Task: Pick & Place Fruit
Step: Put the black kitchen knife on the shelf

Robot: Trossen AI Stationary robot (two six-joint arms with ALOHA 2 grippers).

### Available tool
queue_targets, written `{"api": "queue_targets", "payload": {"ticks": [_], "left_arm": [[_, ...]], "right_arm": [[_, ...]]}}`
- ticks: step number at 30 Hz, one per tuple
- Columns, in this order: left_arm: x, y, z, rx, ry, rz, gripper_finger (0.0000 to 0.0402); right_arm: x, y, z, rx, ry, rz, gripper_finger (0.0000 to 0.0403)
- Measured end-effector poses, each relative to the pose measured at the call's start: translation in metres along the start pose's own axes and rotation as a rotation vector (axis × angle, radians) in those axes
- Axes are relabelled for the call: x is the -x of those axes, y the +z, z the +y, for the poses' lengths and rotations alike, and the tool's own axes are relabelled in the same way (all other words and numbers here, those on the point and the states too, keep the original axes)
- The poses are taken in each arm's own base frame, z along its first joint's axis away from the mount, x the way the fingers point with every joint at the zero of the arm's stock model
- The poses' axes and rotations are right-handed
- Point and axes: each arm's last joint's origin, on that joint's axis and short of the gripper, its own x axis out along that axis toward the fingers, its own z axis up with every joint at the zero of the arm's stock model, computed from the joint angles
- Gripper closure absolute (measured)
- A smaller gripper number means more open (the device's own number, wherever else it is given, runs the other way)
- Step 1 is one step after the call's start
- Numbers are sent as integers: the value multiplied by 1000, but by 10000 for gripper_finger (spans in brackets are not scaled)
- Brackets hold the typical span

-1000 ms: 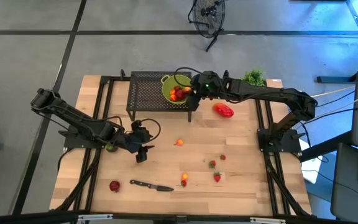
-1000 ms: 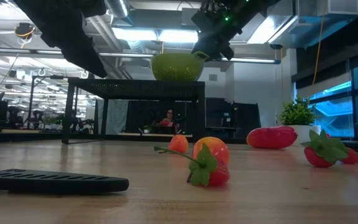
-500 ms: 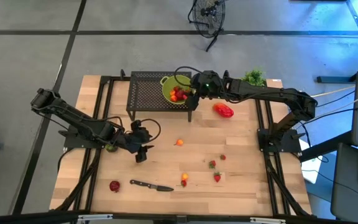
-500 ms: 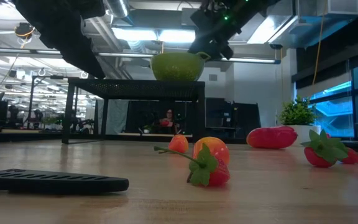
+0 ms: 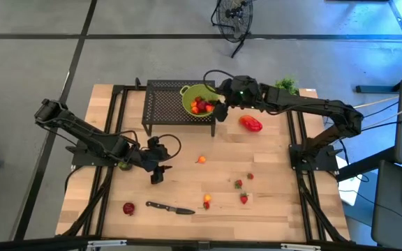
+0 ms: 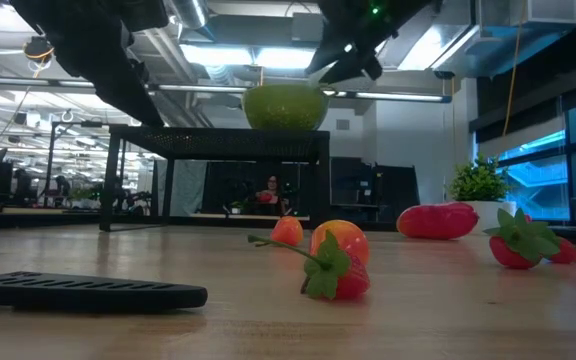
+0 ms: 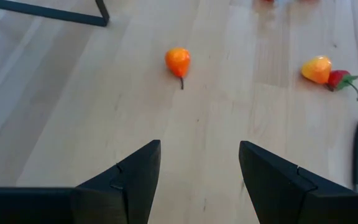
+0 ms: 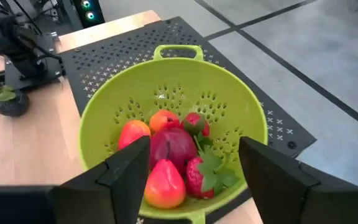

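A lime-green handled bowl [image 5: 189, 94] stands on a black perforated stand [image 5: 162, 101] at the table's far side and holds several red and orange fruit pieces [image 8: 173, 149]. My right gripper [image 8: 194, 168] is open, just right of the bowl [image 5: 220, 110] and above its rim. A glossy red oblong fruit [image 5: 250, 124] lies right of the stand. An orange piece [image 5: 201, 160], strawberries [image 5: 239, 184] and an orange-yellow piece [image 5: 206, 201] are scattered mid-table. My left gripper [image 7: 199, 168] is open at the left [image 5: 160, 171], short of the orange piece [image 7: 178, 61]. A round dark green fruit [image 5: 124, 165] sits by the left arm.
A black-handled knife [image 5: 169, 208] lies near the front edge, with a red fruit [image 5: 128, 208] to its left. A small potted plant [image 5: 285, 86] stands at the far right corner. Black rails run along both table sides. Bare wood lies between the scattered pieces.
My right gripper has risen a little. The bowl and the fruit on the table have stayed where they were.
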Motion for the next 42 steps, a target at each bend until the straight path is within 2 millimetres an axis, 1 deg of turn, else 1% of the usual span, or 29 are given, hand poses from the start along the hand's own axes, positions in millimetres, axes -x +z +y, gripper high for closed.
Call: {"api": "queue_targets", "payload": {"ticks": [4, 10, 14, 20, 25, 31, 37, 39, 42], "left_arm": [[0, 1, 0, 4, -8, -5, 187], [-1, 6, 0, 3, -19, -44, 187], [-1, 10, -1, -6, -30, -77, 187], [-2, 13, 3, -1, -25, -94, 187], [-3, 13, 3, 0, -57, -78, 187], [-2, 13, 1, 9, -79, -69, 173], [-2, 10, 1, 82, -120, -24, 148], [-2, 8, 0, 119, -170, 21, 147], [-1, 6, -4, 120, -231, 59, 148]], "right_arm": [[17, 0, 2, 34, 14, 15, 173], [37, -6, 9, 100, 14, 55, 204], [47, -22, 10, 124, -3, 36, 234], [68, -51, 8, 78, 38, -22, 278], [81, -67, 8, 50, 63, -28, 306], [86, -83, 12, 59, 91, -9, 331], [77, -110, 16, 44, 51, 38, 347], [73, -119, 18, 33, 57, 49, 350], [68, -129, 19, 14, 65, 53, 354]]}}
